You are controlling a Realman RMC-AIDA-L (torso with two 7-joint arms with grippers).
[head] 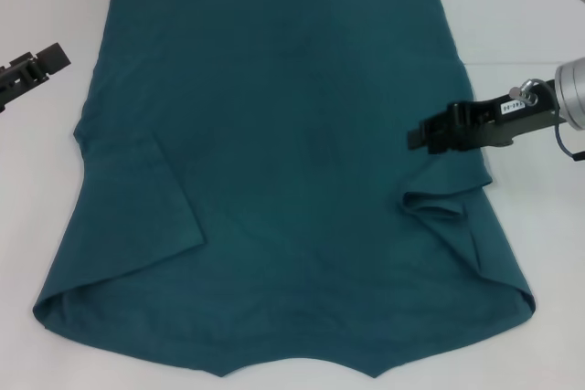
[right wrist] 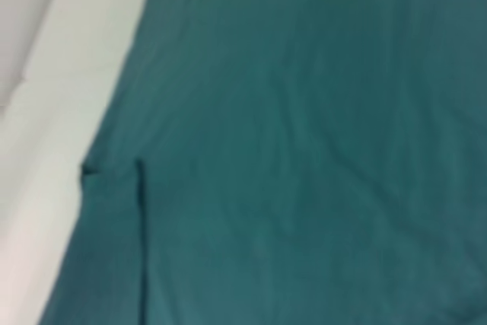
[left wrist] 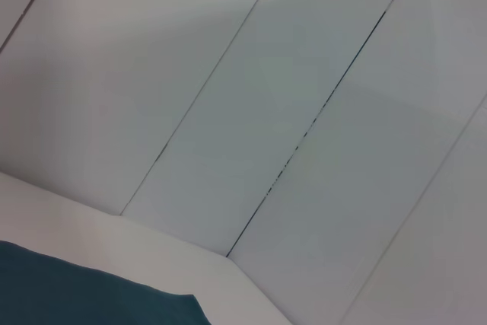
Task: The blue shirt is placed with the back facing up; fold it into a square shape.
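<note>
Teal-blue, soft knit short-sleeved shirt [head: 292, 171] lies spread flat, plain side up, on the white tabletop [head: 37, 180], covering most of it. Both sleeves are already turned inward over the body, so the sides run roughly straight. Fabric looks light, limp and drapey; small ripples show by the right-hand sleeve fold. Judgement: it will sag and slide rather than hold a crease, so take it by pinching doubled edges or corners, e.g. the hem corners farthest from the robot, not the middle.

Right gripper [head: 416, 139] hovers just over the shirt's right edge above the folded sleeve; fingers look nearly closed, holding nothing I can make out. Left gripper [head: 59, 55] sits off the cloth on the left; opening cannot be told.
</note>
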